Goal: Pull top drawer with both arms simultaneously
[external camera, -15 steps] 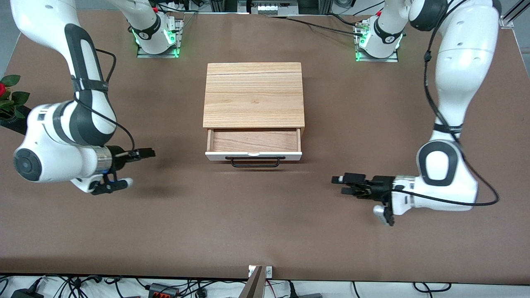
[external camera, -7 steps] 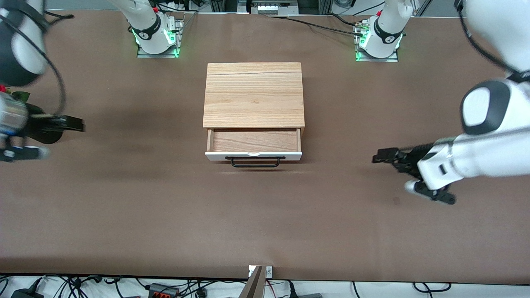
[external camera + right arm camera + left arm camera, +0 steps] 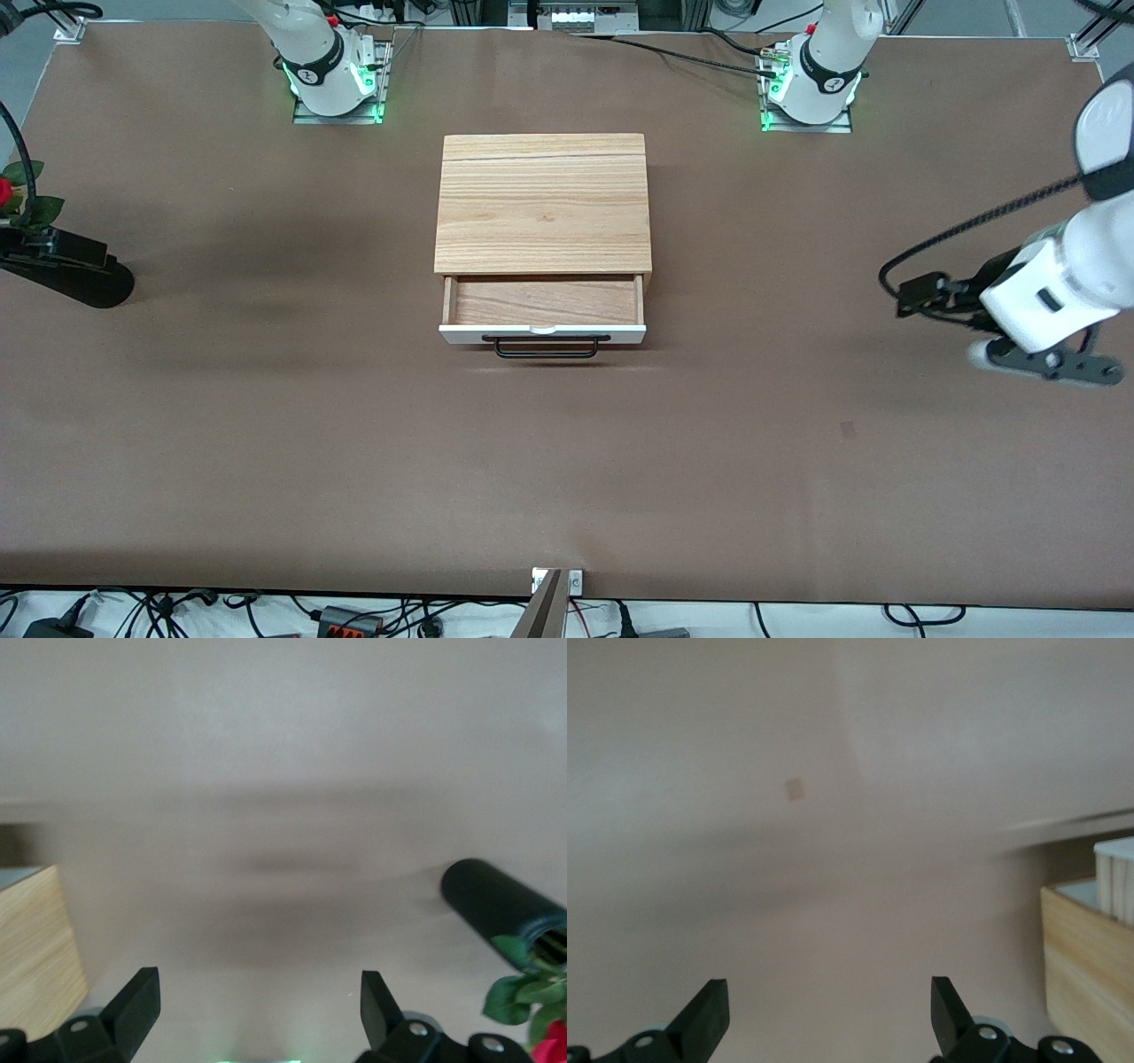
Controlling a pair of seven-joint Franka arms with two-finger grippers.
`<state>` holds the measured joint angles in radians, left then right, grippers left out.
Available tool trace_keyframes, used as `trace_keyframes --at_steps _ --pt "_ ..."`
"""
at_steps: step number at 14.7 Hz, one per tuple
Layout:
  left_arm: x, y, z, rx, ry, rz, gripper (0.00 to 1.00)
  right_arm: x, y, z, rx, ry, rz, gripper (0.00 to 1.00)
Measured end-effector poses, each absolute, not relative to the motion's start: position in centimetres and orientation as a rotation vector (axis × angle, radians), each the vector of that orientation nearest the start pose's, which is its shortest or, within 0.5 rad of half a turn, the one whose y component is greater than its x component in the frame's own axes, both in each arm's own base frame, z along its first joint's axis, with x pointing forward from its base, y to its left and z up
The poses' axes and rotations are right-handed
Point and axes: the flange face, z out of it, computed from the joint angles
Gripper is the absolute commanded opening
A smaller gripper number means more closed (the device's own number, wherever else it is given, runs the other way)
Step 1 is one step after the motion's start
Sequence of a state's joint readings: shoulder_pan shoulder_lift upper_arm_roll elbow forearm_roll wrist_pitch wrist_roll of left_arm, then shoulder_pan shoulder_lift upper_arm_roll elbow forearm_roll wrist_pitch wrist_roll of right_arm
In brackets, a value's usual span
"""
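Overhead, the front view shows the wooden cabinet in the middle of the brown bench, midway between the two arm bases. Its top drawer stands partly pulled out toward the front camera, the reddish wood floor exposed, the white front panel and black bar handle untouched. The left arm hangs at the edge of this view, over the bench at its own end, and its left gripper points down at the bench, well apart from the cabinet. Of the right arm a cable and the black gripper fingers show at the other edge, over a black cylinder vase with a red flower.

From the left wrist view the left gripper is spread wide with nothing between its fingers; bare bench fills most of the picture, and a corner of the cabinet shows at one side.

From the right wrist view the right gripper, partly seen from the front, is likewise spread wide and empty, over bare bench between the cabinet side and the vase with its flower.
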<state>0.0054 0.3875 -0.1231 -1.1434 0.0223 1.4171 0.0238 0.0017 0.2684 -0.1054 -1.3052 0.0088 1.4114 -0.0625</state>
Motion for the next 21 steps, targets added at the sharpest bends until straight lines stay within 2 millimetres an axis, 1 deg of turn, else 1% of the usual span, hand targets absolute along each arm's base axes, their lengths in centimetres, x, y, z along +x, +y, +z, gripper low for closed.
trace_keyframes --at_steps 1,2,4,6,8,10,12,14,21 --pt "64.0 -5.7 58.4 -3.138 0.2 0.207 1.0 60.4 -5.8 57.5 -3.129 0.077 0.225 1.0" --pt "63.4 -5.8 58.7 -3.133 0.172 0.233 1.0 59.2 -6.3 57.3 -3.126 0.095 0.185 1.0" --pt "62.9 -6.0 58.4 -3.128 0.114 0.255 1.0 56.8 -6.9 57.1 -3.124 0.115 0.134 1.0" --pt "62.4 -6.0 57.9 -3.124 0.09 0.268 1.0 55.6 -6.7 57.4 -3.124 0.11 0.103 1.0" --pt "61.4 -6.5 57.6 -3.134 0.086 0.206 1.0 55.5 -6.3 57.7 -3.126 0.098 0.086 1.0" --pt "59.3 -6.7 57.0 -3.133 0.083 0.14 1.0 55.6 -6.3 57.6 -3.126 0.097 0.083 1.0" --pt "57.1 -6.7 57.3 -3.127 0.083 0.103 1.0 55.7 -6.2 57.6 -3.127 0.096 0.08 1.0" --pt "55.9 -6.6 57.7 -3.123 0.079 0.092 1.0 55.8 -6.0 57.6 -3.127 0.091 0.078 1.0" --pt "55.6 -6.4 56.8 -3.122 0.073 0.103 1.0 55.9 -5.4 57.8 -3.128 0.075 0.071 1.0"
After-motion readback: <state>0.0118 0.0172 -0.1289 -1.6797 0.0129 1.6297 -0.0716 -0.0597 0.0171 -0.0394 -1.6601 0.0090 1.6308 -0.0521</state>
